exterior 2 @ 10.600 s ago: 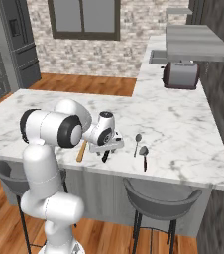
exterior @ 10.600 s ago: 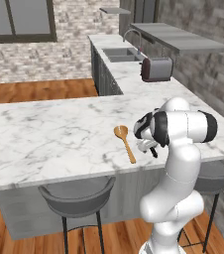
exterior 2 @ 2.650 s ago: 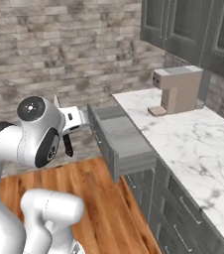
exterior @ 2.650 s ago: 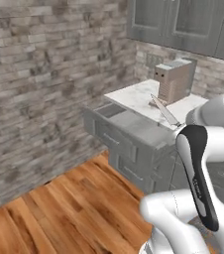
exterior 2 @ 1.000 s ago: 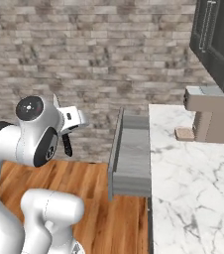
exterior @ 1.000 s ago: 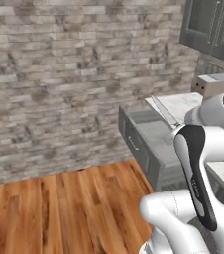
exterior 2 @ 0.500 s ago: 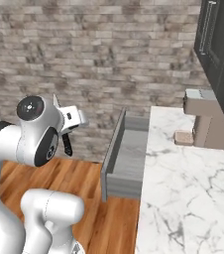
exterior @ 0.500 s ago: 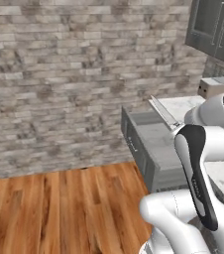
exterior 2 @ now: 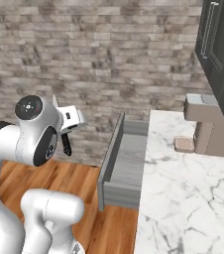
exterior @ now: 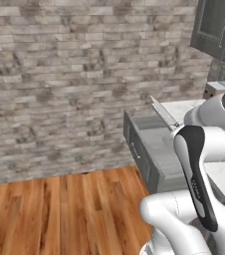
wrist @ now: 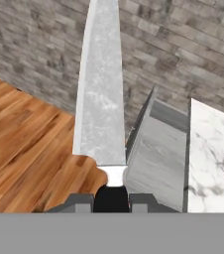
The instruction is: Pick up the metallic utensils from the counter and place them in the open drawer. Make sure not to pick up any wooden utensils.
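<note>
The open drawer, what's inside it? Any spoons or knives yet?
The open drawer shows just a flat grey bottom, with no utensils on the part in view. In the hand view the knife, held by the gripper, covers its near left edge.

Glossy white rounded arm links, dark grey joint discs and bands, black stripe along forearm.

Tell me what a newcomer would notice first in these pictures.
The knife stands out: its long silver blade juts up the middle of the hand view, its black handle clamped in the gripper. Just right of it, the open drawer sticks out from the white marble counter, its grey inside bare where visible, with a brick wall behind.
</note>
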Tool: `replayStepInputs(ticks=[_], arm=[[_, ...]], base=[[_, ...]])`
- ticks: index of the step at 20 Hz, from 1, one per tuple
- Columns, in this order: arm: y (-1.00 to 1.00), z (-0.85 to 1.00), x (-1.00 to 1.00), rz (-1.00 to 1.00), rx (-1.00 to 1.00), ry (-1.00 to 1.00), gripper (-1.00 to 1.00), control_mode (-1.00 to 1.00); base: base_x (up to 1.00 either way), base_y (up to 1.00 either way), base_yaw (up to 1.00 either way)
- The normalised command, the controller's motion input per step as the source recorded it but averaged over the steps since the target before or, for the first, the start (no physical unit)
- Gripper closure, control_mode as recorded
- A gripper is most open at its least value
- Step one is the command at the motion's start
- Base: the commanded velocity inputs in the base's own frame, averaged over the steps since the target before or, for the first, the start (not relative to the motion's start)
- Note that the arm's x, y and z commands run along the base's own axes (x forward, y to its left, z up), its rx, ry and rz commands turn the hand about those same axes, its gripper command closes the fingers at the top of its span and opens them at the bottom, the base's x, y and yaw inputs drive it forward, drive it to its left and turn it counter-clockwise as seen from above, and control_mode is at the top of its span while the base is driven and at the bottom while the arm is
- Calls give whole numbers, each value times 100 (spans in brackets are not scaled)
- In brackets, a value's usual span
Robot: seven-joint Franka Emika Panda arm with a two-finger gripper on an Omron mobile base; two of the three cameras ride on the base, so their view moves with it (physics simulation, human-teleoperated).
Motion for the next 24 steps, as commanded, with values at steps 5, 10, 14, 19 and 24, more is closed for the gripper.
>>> replayStepInputs(ticks=[5, 10, 14, 19, 24], arm=[[0, 0, 0, 0, 0, 0, 100, 100], [0, 0, 0, 0, 0, 0, 100, 100], [0, 0, 0, 0, 0, 0, 100, 100], [-12, -23, 18, 0, 0, 22, 100, -100], [-21, -51, 70, 0, -2, 34, 100, -100]], base=[[12, -29, 1], [29, -26, 0], [0, -30, 0], [0, -5, 0], [0, 0, 0]])
